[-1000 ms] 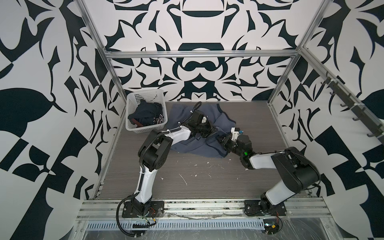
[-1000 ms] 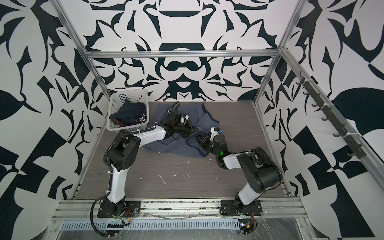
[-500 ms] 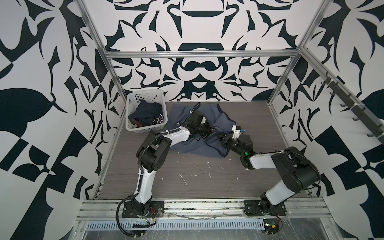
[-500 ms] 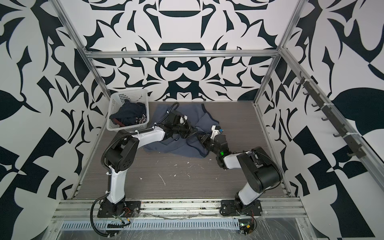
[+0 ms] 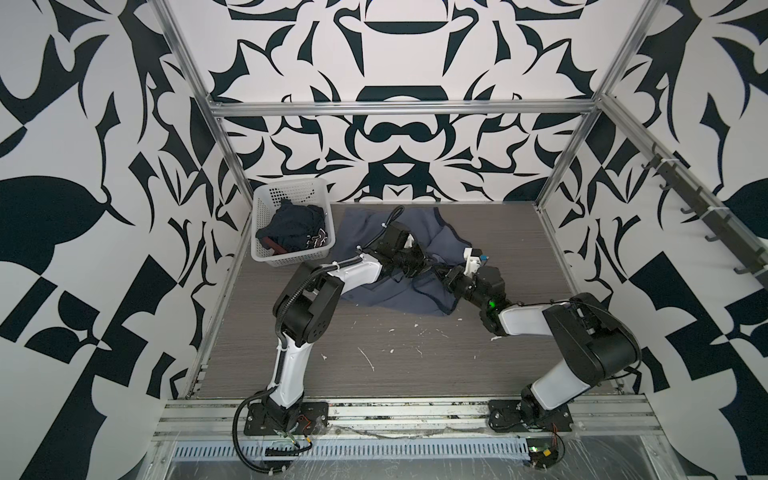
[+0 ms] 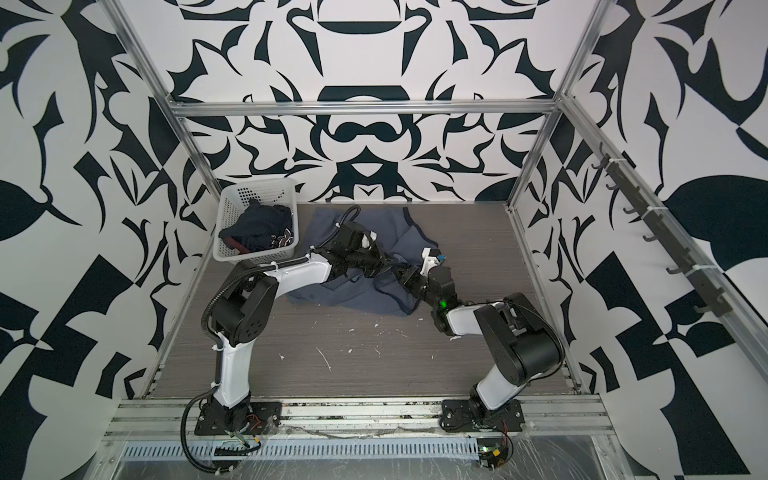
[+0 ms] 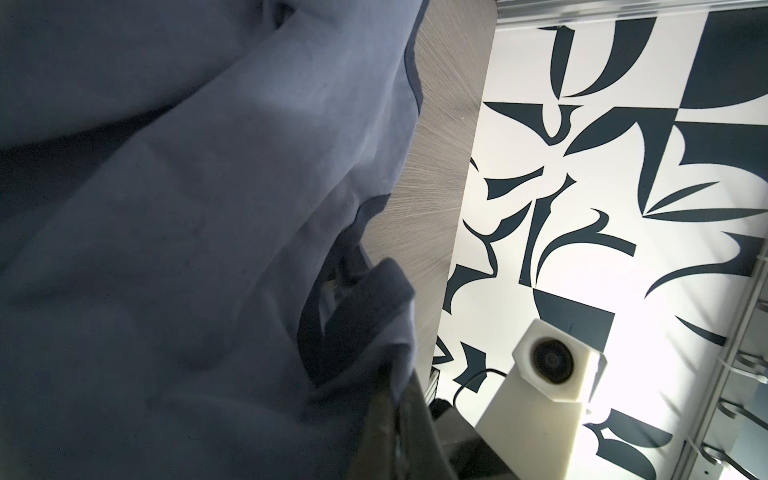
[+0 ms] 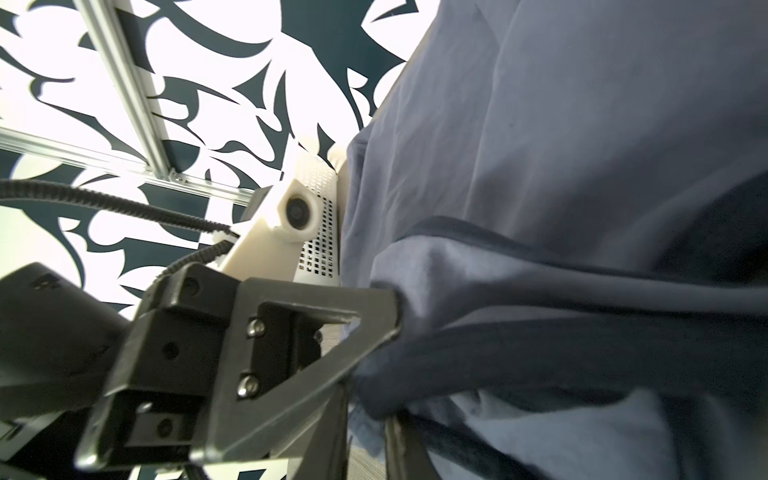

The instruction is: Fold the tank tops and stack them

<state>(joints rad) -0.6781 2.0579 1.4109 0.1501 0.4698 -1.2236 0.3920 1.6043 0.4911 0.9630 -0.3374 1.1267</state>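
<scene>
Nearest, the grey wood-grain tabletop [image 5: 415, 374] lies open, strewn with white scraps [image 5: 368, 359]. At mid-table the crumpled slate-blue tank top with navy trim [image 5: 399, 297] is pinched by the pressed-together left gripper [image 8: 397, 318]. The right gripper [image 5: 441, 274] is sunk in its folds; its state cannot be told. At far left the navy tank top [image 5: 295, 226] is heaped, partly hidden, in the white perforated plastic basket [image 5: 291, 185].

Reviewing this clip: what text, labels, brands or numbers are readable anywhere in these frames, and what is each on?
No text can be read.
White lettering on the navy tank top in the basket: too small and crumpled to read in both top views.
Slate-blue tank top: no print shows in any view.
</scene>
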